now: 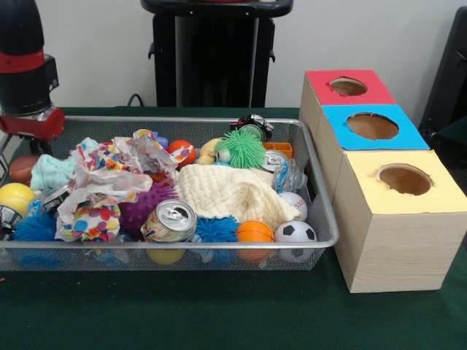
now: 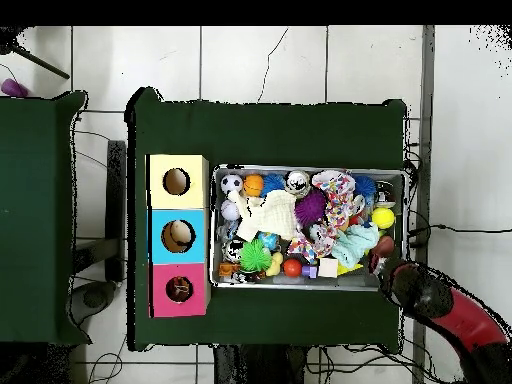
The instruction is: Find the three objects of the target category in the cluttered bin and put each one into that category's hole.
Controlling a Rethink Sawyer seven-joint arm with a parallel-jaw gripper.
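bin (image 1: pixel 321 186) packed with clutter, hole (image 1: pixel 348 87) unobstructed

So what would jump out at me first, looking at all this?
Probably the wire bin, heaped with bright toys: a spiky green ball near its back, a soda can at the front. Beside it stand three wooden boxes with red, blue and yellow holes. The red-and-black arm hangs over the bin's far corner.

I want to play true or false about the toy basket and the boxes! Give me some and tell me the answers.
1. The soccer ball lies in the bin. True.
2. The red-topped box with the hole stands nearest the camera in the front view. False: the yellow box does.
3. A soda can lies among the toys. True.
4. The spiky green ball sits on the blue box. False: it is in the bin.
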